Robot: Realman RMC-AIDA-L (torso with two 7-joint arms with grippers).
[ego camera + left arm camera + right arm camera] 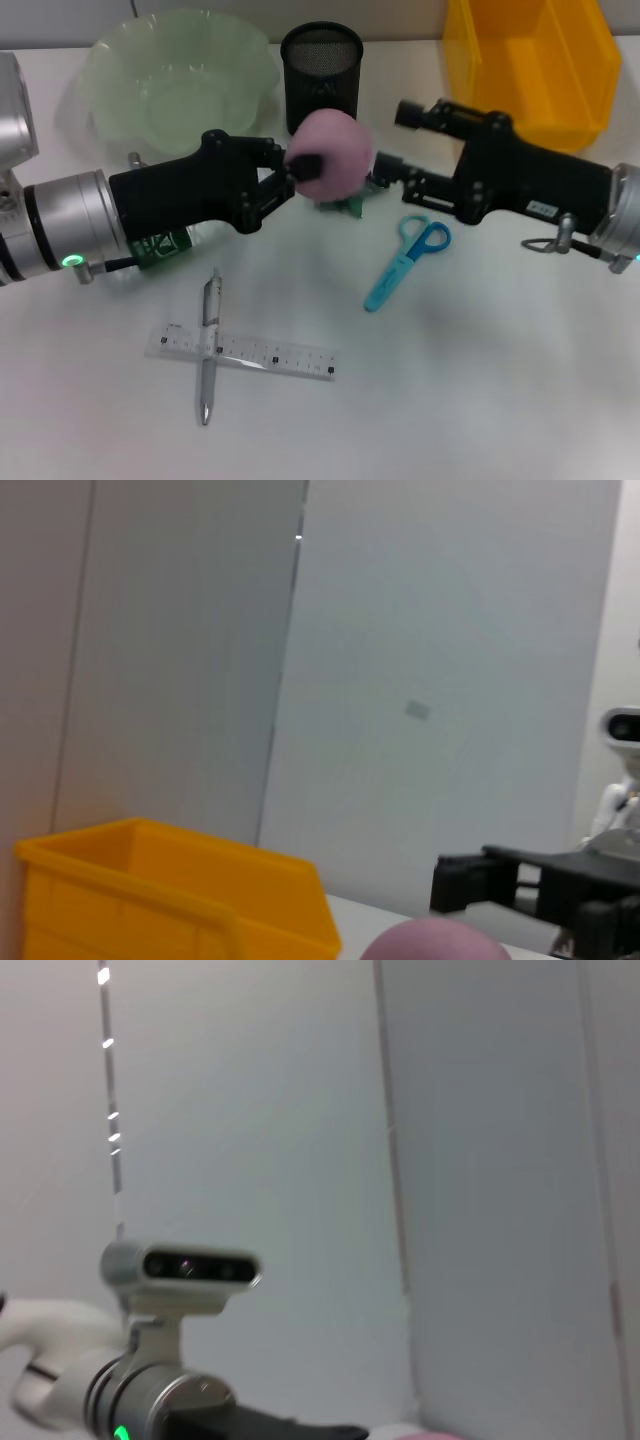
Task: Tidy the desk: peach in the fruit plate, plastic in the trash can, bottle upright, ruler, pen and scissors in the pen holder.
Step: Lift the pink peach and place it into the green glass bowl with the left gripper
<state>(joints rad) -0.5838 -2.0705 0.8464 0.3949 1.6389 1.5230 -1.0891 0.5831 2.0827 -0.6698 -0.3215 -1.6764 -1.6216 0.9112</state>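
- Left gripper (305, 172): fingers closed on the peach (335, 155), fruit held clear of the desk (470, 390).
- Step in hand, by judgement: peach to plate (175, 85); pick done, placing not yet done.
- Plate lying behind the left gripper and to its left, well apart, nothing inside it.
- Next move, by judgement: carry back and left over the wavy rim, lower, then release; holder (321, 75) just behind the peach, to be kept clear of.
- Right gripper (383, 178): just beside the peach on its right, over the plastic (350, 203); fingers partly open, whether moving cannot be told, no hold confirmed.
- Risk noted: both grippers close together; contact likely if both move at once.
- Bottle (160, 248): mostly hidden under the left arm, green label alone showing; lying or standing cannot be told.
- Scissors (408, 260): flat on the desk, in front of the right gripper.
- Pen (209, 345) and ruler (240, 351): crossed, touching, in front of the left gripper, well apart from it.
- Bin (530, 60): behind the right arm, nothing visible inside.
- Surface: plain white, flat. Room: pale wall panels in both wrist views.
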